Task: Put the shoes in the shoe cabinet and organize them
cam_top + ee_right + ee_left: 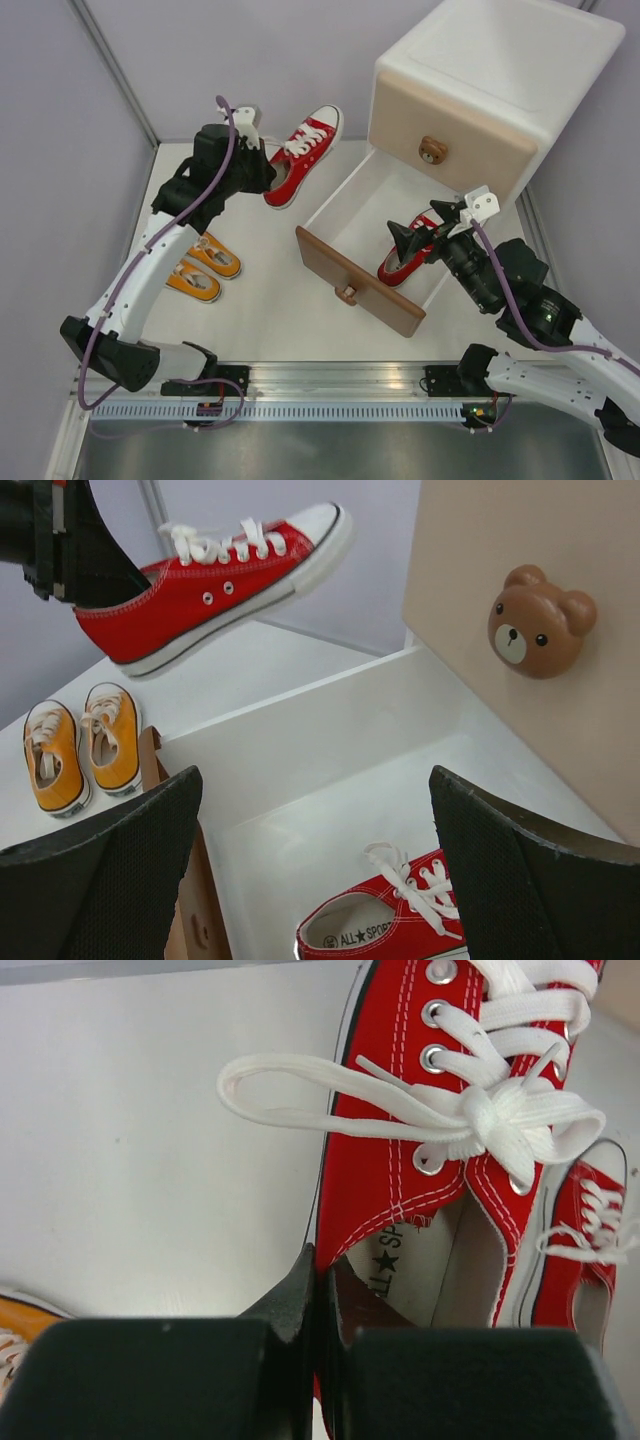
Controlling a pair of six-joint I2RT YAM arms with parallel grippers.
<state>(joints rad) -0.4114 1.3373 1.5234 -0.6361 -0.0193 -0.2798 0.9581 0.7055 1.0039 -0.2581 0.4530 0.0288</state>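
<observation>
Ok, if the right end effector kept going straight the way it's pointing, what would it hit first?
Most likely the red sneaker held up by the left gripper, seen high up ahead of the open right end effector's fingers. Depth is unclear, so it might reach the wall behind it.

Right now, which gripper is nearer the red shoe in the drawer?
Right. The right gripper hangs open just above the red shoe in the drawer. The left gripper is across the table, shut on the other red shoe.
</observation>
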